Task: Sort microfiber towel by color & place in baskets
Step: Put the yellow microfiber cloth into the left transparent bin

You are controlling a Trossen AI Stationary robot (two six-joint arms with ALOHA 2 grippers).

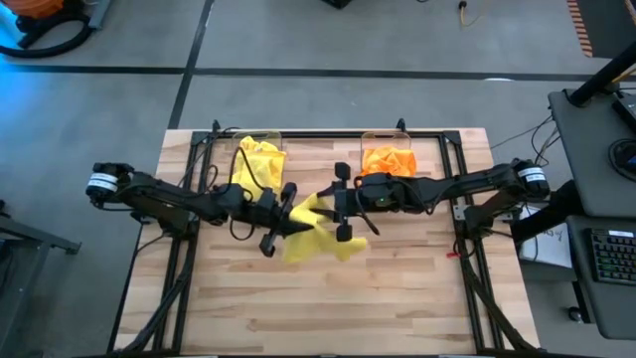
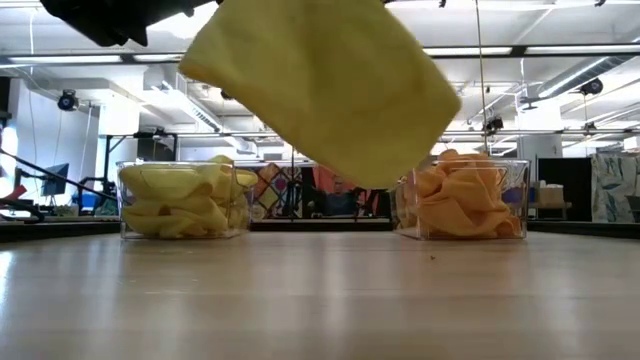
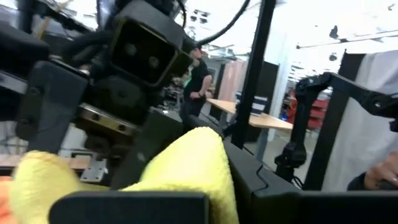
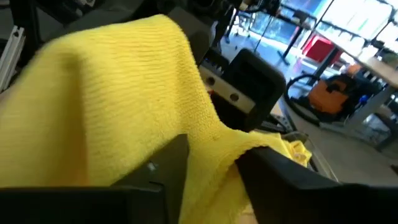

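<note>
A yellow microfiber towel [image 1: 316,231] hangs above the middle of the tabletop [image 1: 397,298], between the two end effectors. The left end effector [image 1: 281,221] is clamped on one edge of it. The right end effector [image 1: 343,214] has the cloth lying between its parted fingers [image 4: 155,180]; whether it grips the cloth or is letting go cannot be told.

Risks:
- If the right end effector frees its edge, the towel will hang from the left grip alone. A trailing corner could drag on the tabletop or catch a basket wall during transfer.
- The left basket [image 1: 260,159], at the far edge, is already heaped with yellow towels. A further towel could slide over the rim.
- The right basket [image 1: 389,157] holds orange towels and stands near the left one. A short or skewed carry could mix the colours.
- The two wrists are close together. Careless withdrawal could bring them into contact.

Surface: light wooden planks on a dark metal frame, level and dry.

Room: a workshop with a grey floor, overhead strip lights, benches and a person [image 3: 198,78] standing beyond the tabletop.
</note>
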